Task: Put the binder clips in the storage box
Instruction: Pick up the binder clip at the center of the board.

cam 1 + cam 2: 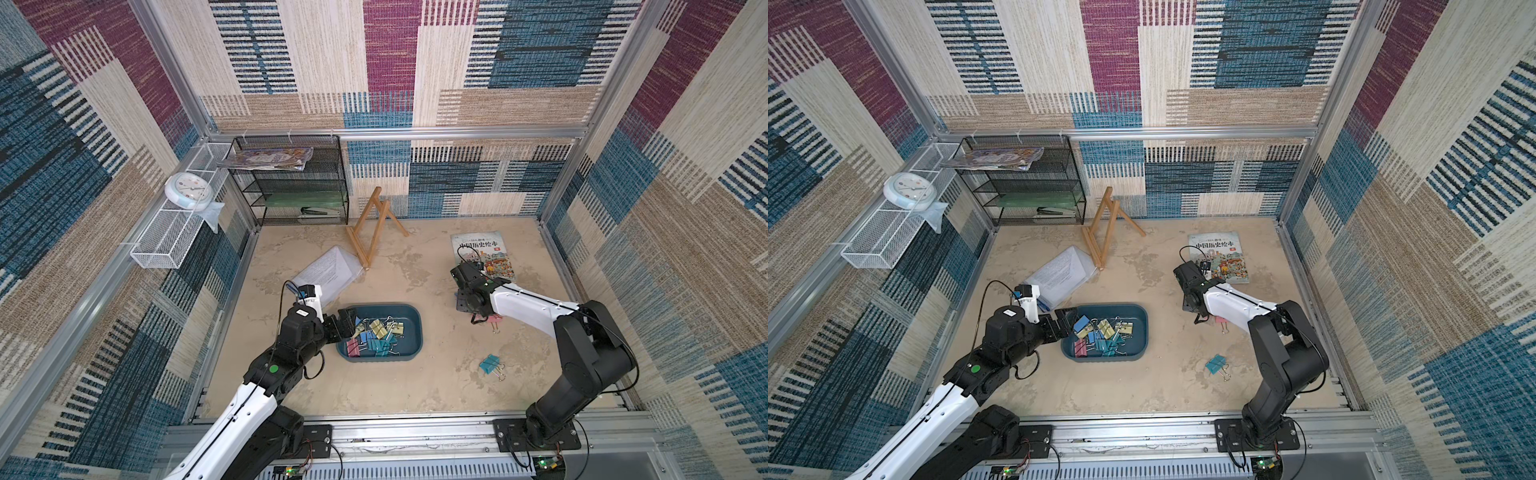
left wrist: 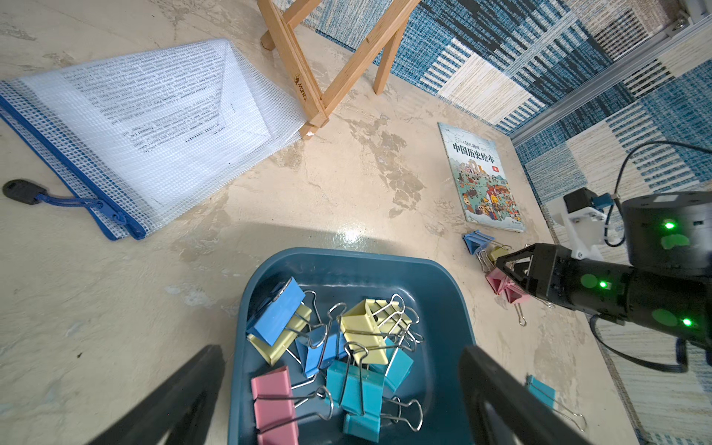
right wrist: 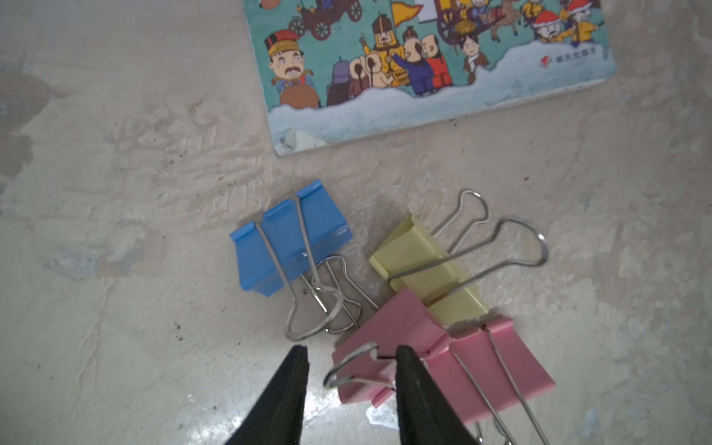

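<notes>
Storage box [image 1: 409, 347] sits mid-table with roughly ten binder clips [image 1: 376, 334] inside: 3 teal, 3 yellow, 2 blue, 1 pink. Five are on the table: 1 blue clip [image 3: 287, 246], 1 yellow clip [image 3: 416, 266] and 2 pink clips [image 3: 501, 366] near the picture book [image 3: 424, 57], plus 1 teal clip [image 1: 490, 363] lying apart. Left gripper [image 2: 341, 350] is spread wide over the box. Right gripper [image 3: 351, 350] is narrow, straddling a pink clip's wire handle, jaws not clamped.

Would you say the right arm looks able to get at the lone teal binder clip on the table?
Probably yes. The teal binder clip lies alone on bare table on the right arm side, nothing on or around it. The right claw stands open at the pink clips, apparently gripping nothing.
</notes>
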Action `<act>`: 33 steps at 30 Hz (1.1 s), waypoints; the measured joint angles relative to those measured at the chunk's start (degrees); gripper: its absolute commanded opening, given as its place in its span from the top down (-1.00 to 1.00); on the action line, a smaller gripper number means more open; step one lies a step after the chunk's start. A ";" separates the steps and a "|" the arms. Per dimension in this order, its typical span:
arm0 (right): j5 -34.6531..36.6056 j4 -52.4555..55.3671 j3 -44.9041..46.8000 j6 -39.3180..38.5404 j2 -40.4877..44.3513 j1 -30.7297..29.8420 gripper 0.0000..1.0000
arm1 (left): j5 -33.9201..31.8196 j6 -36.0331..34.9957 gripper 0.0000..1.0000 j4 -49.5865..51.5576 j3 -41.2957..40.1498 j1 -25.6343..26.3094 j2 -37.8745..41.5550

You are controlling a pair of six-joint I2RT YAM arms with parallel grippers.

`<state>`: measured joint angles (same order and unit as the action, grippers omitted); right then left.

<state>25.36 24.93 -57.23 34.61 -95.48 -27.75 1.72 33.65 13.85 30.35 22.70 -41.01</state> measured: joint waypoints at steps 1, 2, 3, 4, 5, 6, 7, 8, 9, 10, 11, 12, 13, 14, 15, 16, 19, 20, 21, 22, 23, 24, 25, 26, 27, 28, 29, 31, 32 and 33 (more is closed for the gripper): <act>0.37 0.09 0.02 -0.11 0.00 0.00 0.19 | 0.00 0.00 -0.97 0.00 0.00 0.00 -0.07; 0.96 0.11 0.09 -0.26 0.00 0.00 0.21 | 0.00 0.00 -0.98 -0.02 0.00 0.00 -0.17; 1.40 0.13 0.22 -0.42 0.00 0.00 0.23 | 0.00 0.00 -0.98 -0.02 0.00 0.00 -0.35; 1.66 0.13 0.37 -0.57 0.00 0.00 0.25 | 0.00 0.00 -0.98 0.00 0.00 0.00 -0.48; 1.99 0.13 0.59 -0.76 0.02 0.00 0.29 | 0.00 0.00 -0.98 -0.02 0.00 0.00 -0.57; 2.27 0.13 0.81 -0.94 0.04 0.00 0.35 | 0.00 0.00 -0.98 -0.02 0.00 0.00 -0.63; 2.43 0.17 0.96 -1.11 0.07 0.00 0.39 | 0.02 0.00 -0.98 -0.02 0.00 0.00 -0.72; 2.47 0.15 1.11 -1.16 0.13 0.00 0.45 | 0.02 0.00 -0.98 -0.02 0.00 0.00 -0.74; 2.60 0.15 1.27 -1.22 0.26 0.00 0.50 | 0.02 0.02 -0.98 -0.02 0.00 0.00 -0.74; 2.71 0.15 1.40 -1.33 0.46 0.00 0.54 | 0.02 0.02 -0.98 -0.02 0.00 0.00 -0.74; 2.64 0.09 1.60 -1.38 0.76 0.00 0.58 | 0.02 0.02 -0.98 -0.02 0.00 0.00 -0.72; 3.02 -0.04 1.88 -1.42 1.11 0.00 0.62 | 0.02 0.02 -0.98 -0.02 0.00 0.00 -0.72; 3.02 -0.07 2.08 -1.44 1.44 0.00 0.65 | 0.02 0.04 -0.98 -0.02 0.00 0.00 -0.68; 2.86 -0.22 2.36 -1.53 1.86 0.00 0.68 | 0.02 0.09 -0.98 -0.02 0.00 0.00 -0.63; 2.93 -0.22 2.64 -1.53 2.32 0.02 0.72 | 0.04 0.24 -0.98 -0.02 0.00 0.00 -0.57; 2.84 -0.22 2.86 -1.53 2.73 0.04 0.75 | 0.04 0.28 -0.98 -0.02 0.00 0.00 -0.50; 2.49 -0.02 3.43 -1.44 4.35 0.02 0.89 | 0.04 0.50 -0.98 -0.02 0.00 0.00 -0.39; 2.36 0.07 3.65 -1.36 5.07 0.00 0.93 | 0.04 0.50 -0.98 -0.02 0.00 0.00 -0.39; 2.27 0.17 3.89 -1.31 5.84 0.00 0.96 | 0.04 0.57 -0.98 -0.02 0.00 0.00 -0.39; 2.03 0.50 4.17 -1.25 7.08 0.00 1.00 | 0.07 0.72 -0.98 -0.04 0.00 0.00 -0.42; 1.75 0.74 4.46 -1.11 8.41 -0.02 1.00 | 0.07 0.79 -0.98 -0.09 0.00 0.00 -0.52; 1.44 0.94 4.68 -1.05 9.66 -0.04 1.00 | 0.09 0.87 -0.98 -0.09 0.00 0.00 -0.66; 1.05 1.16 4.94 -0.90 11.28 -0.07 1.00 | 0.22 0.90 -0.98 -0.09 0.00 0.00 -0.85; 0.52 1.29 5.16 -0.70 13.05 -0.07 1.00 | 0.24 0.94 -0.98 -0.09 0.00 0.00 -1.05; -0.04 1.27 5.40 -0.55 14.71 -0.07 1.00 | 0.24 0.98 -0.98 -0.09 0.00 0.00 -1.20; -0.96 1.22 5.75 -0.28 17.03 -0.07 1.00 | 0.26 1.22 -0.98 -0.13 0.00 0.00 -1.36; -2.12 1.14 6.10 -0.02 19.32 -0.07 1.00 | 0.31 1.57 -0.98 -0.24 0.00 0.00 -1.49; -5.20 0.15 6.91 0.13 23.93 -0.04 1.00 | 0.46 1.77 -0.98 -0.50 0.00 0.02 -1.60; -7.19 -0.76 7.50 0.42 26.25 -0.07 1.00 | 0.48 1.77 -0.98 -0.59 0.00 0.02 -1.64; -9.05 -1.75 8.11 0.76 28.24 -0.07 1.00 | 0.50 1.79 -0.98 -0.61 0.00 0.02 -1.68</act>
<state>16.32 23.18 -49.12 35.38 -67.24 -27.81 2.22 35.44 13.23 30.35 22.72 -42.70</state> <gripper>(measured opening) 0.071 0.990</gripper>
